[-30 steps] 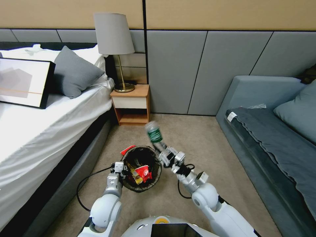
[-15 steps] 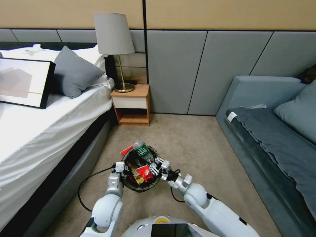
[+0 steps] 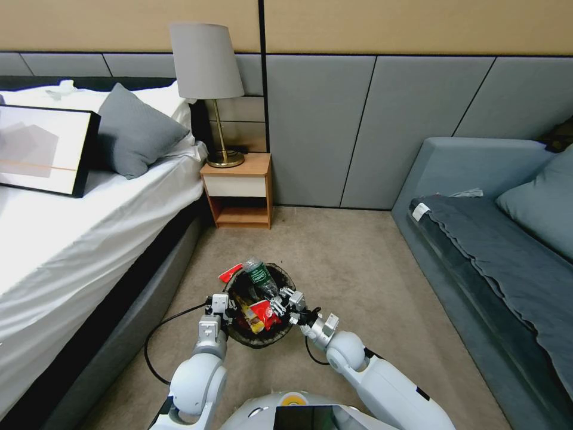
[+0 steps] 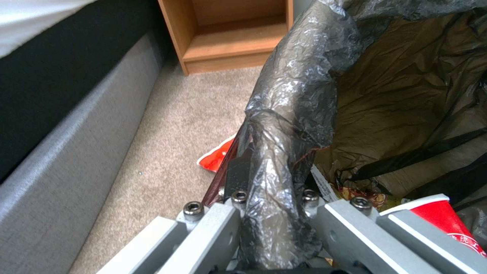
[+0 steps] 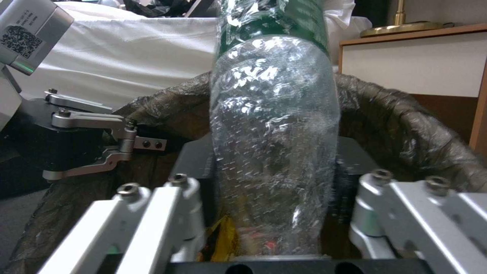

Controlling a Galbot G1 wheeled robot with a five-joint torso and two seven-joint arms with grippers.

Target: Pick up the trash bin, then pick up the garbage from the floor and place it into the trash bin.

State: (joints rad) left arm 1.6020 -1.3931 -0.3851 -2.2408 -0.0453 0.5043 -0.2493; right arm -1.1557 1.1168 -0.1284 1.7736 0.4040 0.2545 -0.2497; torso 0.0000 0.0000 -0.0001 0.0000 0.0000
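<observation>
- the bottle (image 3: pixel 260 278) looks empty and light, thin clear plastic, likely slick and easily dented; its lower body is the natural place to hold.
- right gripper (image 3: pixel 282 304) is opening there, bottle leaning over the bin (image 3: pixel 285 280) mouth.
- left gripper (image 3: pixel 222 310) pinches the bin's bagged rim (image 4: pixel 284 125).
- left wrist and head views show a red wrapper (image 4: pixel 217 156) on the floor beside the bin; the head view shows wrappers (image 3: pixel 258 315) inside.
</observation>
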